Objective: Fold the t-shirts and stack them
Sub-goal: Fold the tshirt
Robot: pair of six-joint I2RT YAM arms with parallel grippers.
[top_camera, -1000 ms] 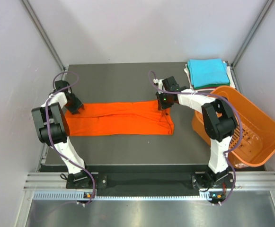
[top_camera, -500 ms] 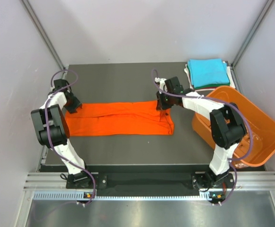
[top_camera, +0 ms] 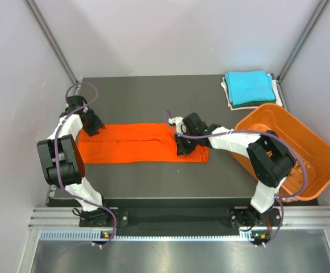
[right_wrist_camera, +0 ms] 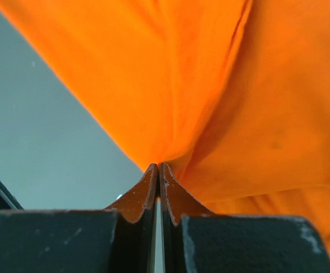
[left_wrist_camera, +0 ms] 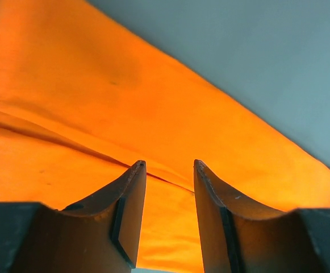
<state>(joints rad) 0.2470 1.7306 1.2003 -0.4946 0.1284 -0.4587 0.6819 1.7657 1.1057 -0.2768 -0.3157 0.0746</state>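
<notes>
The orange t-shirt [top_camera: 130, 143] lies on the dark table [top_camera: 153, 96] as a long flat strip running left to right. My left gripper [top_camera: 91, 126] sits over the strip's left end, open, fingers [left_wrist_camera: 132, 187] straddling a crease in the orange cloth [left_wrist_camera: 96, 102], nothing pinched. My right gripper [top_camera: 185, 144] is near the strip's right end, shut on a gathered fold of the orange t-shirt [right_wrist_camera: 210, 85] that bunches up at its fingertips [right_wrist_camera: 158, 166]. A turquoise t-shirt [top_camera: 249, 86] folded square tops a small stack at the back right, with white and dark edges showing beneath.
A rigid orange slotted basket [top_camera: 301, 142] stands tilted off the table's right edge, close to my right arm. Grey walls and metal frame posts enclose the table on three sides.
My right gripper shut on the shirt's right end and moved left and toward the near edge, pulling that cloth with it. The left gripper stayed almost in place.
</notes>
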